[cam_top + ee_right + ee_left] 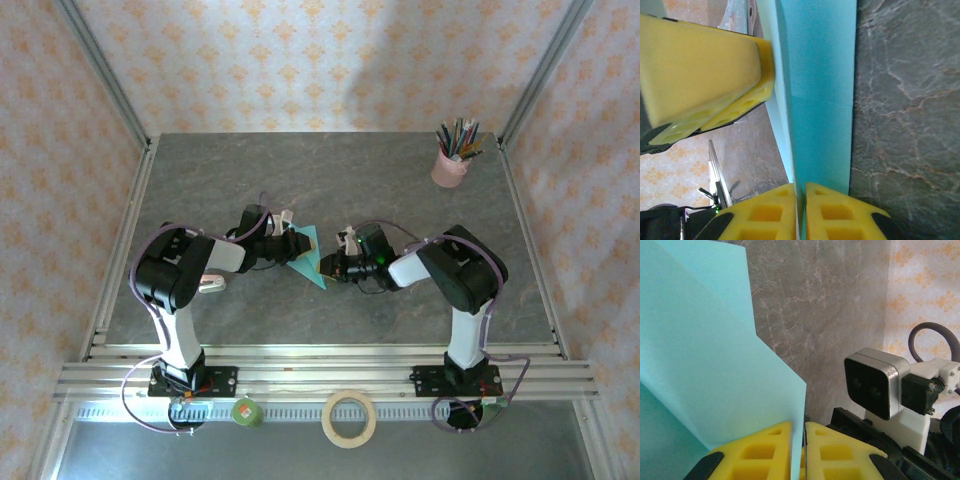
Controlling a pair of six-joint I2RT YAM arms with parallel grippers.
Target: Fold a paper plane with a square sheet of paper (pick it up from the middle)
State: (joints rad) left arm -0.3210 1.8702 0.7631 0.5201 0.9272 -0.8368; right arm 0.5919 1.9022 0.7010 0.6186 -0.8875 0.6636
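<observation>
Overhead, from my remote console, I see both arms meet at mid-table over the turquoise sheet (308,258). The thin, matte paper is already creased into a pointed, roughly triangular shape and held between them over the grey, marble-veined table (400,190); whether it touches the stone I cannot tell. My left gripper (798,432) has its yellow foam pads (765,450) pinched almost together on one edge of the sheet. The paper rises from that slot in smooth overlapping layers with sharp diagonal folds. My right gripper (801,192), reaching in from the right, clamps the same sheet, its cut-out foam pads closed with only the paper's thickness between them. Its wrist camera also shows the left arm's blocky yellow fingers (705,75) pressed against the paper's far end. A pink cup (450,168) bristling with pens stands at the far right corner, and a pale ring of tape (349,418) lies on the near rail.
</observation>
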